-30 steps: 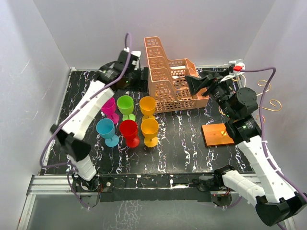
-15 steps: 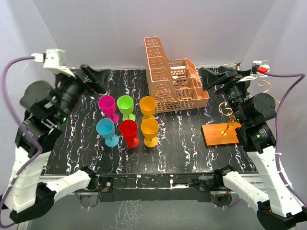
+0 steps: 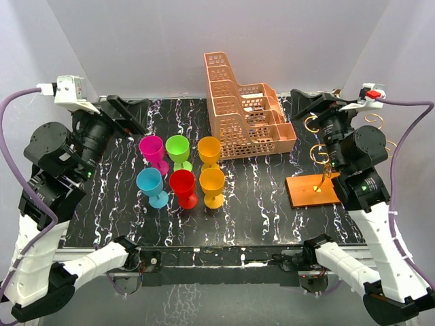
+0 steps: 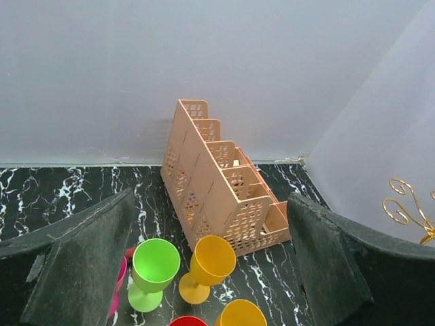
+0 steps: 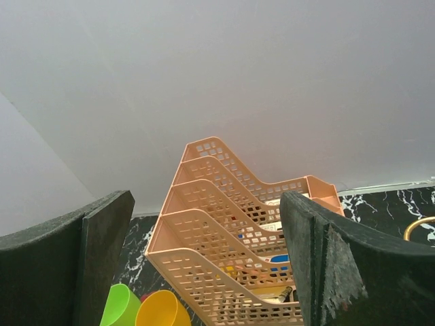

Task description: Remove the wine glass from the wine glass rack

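The wine glass rack (image 3: 312, 191) stands at the right on its orange-brown base board, and its gold wire hooks (image 3: 319, 153) carry no glass that I can see. Several coloured wine glasses stand upright on the table in two rows, among them green (image 3: 178, 149), red (image 3: 183, 186) and orange (image 3: 212, 183). My left gripper (image 3: 131, 112) is raised at the far left, open and empty, facing the glasses. My right gripper (image 3: 307, 105) hovers above and behind the rack, open and empty. The left wrist view shows the green glass (image 4: 155, 270), an orange glass (image 4: 209, 263) and a gold hook (image 4: 406, 209).
A peach-orange tiered lattice basket (image 3: 241, 112) stands at the back centre, between the two grippers, with small items inside. It stands in the lower middle of the right wrist view (image 5: 224, 238). White walls close the table in on three sides. The black marble tabletop (image 3: 258, 204) lies between the glasses and the rack.
My left arm has drawn back from the far side of the glasses to the left and risen, its gripper opening wider. My right arm has lifted back, uncovering the rack's wire hooks.
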`<move>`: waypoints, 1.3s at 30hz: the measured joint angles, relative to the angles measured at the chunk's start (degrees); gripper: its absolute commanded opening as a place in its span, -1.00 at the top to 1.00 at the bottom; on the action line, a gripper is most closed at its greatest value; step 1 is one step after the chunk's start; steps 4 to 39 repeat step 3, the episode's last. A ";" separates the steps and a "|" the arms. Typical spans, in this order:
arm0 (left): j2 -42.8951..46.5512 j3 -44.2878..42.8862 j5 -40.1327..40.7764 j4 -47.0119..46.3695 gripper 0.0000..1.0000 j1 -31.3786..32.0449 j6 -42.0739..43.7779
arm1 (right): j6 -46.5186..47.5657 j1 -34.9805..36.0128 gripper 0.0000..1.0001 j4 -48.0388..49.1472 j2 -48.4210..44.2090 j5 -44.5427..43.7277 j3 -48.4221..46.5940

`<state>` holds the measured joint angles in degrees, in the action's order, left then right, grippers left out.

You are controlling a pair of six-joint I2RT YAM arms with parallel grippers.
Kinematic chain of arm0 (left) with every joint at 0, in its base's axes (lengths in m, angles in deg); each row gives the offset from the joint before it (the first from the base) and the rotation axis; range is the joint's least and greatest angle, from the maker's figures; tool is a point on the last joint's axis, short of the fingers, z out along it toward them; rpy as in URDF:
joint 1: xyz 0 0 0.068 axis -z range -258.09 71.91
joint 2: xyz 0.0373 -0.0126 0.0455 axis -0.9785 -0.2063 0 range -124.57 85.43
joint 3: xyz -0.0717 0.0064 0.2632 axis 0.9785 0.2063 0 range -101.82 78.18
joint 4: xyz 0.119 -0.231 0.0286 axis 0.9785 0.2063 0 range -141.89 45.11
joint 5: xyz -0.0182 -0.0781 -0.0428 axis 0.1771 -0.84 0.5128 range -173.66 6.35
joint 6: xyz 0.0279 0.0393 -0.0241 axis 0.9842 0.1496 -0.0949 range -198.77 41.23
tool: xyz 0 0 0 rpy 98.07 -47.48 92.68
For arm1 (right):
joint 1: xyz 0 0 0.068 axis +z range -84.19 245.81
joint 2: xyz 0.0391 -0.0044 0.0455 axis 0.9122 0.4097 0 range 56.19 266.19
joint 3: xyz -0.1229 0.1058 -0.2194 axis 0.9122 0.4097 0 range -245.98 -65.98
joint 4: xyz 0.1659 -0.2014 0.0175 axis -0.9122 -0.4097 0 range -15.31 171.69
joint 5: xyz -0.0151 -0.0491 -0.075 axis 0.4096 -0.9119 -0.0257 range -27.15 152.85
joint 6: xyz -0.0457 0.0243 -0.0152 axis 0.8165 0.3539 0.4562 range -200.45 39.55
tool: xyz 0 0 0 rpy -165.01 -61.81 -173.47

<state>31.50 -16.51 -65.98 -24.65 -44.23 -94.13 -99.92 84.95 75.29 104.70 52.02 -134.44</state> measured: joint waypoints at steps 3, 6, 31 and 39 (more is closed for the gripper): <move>0.00 0.02 0.20 -0.07 -0.87 0.00 0.28 | 0.02 0.00 -0.97 0.02 -0.09 -1.03 0.00; 0.00 0.02 0.20 -0.07 -0.87 0.00 0.28 | 0.02 0.00 -0.97 0.02 -0.09 -1.03 0.00; 0.00 0.02 0.20 -0.07 -0.87 0.00 0.28 | 0.02 0.00 -0.97 0.02 -0.09 -1.03 0.00; 0.00 0.02 0.20 -0.07 -0.87 0.00 0.28 | 0.02 0.00 -0.97 0.02 -0.09 -1.03 0.00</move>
